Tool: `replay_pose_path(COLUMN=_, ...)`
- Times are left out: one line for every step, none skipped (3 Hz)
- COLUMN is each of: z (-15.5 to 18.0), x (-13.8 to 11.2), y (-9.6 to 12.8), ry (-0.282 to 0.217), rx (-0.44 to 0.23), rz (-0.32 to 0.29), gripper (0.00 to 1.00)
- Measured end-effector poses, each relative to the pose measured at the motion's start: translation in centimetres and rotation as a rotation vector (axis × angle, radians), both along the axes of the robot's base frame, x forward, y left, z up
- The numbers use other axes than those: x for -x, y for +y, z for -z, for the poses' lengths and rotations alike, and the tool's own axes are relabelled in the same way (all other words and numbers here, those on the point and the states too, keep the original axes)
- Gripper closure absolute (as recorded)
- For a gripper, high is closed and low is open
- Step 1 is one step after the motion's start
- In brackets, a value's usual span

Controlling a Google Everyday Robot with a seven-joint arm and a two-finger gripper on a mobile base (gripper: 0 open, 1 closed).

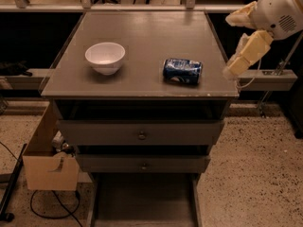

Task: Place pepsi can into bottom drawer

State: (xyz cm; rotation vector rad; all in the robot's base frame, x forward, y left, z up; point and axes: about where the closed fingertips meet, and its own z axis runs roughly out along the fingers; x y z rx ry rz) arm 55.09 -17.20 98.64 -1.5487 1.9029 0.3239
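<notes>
The pepsi can (182, 71), blue with white markings, lies on its side on the grey cabinet top (142, 37), right of centre near the front edge. The bottom drawer (144, 203) is pulled out at the foot of the cabinet, a shallow grey tray with a bare floor. My gripper (242, 56), cream-coloured, hangs at the end of the white arm at the right edge of the cabinet top, to the right of the can and apart from it, with nothing in it.
A white round bowl (105, 57) stands on the cabinet top to the left. Two upper drawers with small knobs (141, 135) sit slightly open. A cardboard box (47, 161) and cables lie on the floor at the left. A rail runs behind the cabinet.
</notes>
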Motion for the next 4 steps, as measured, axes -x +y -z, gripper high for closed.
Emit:
replay_pose_path(z=0.7, x=-2.4, y=1.0, ry=0.008, rx=0.025, rz=0.036, gripper=0.00)
replay_pose_path(z=2.7, x=-4.6, y=1.4, ry=0.034, rx=0.064, rz=0.111, gripper=0.00)
replay_pose_path(z=5.3, x=-6.5, y=1.7, ry=0.072, rx=0.084, rz=0.181, gripper=0.00)
replay_pose_path(z=7.8, x=-8.2, y=1.9, ry=0.105, rx=0.080, rz=0.228, gripper=0.00)
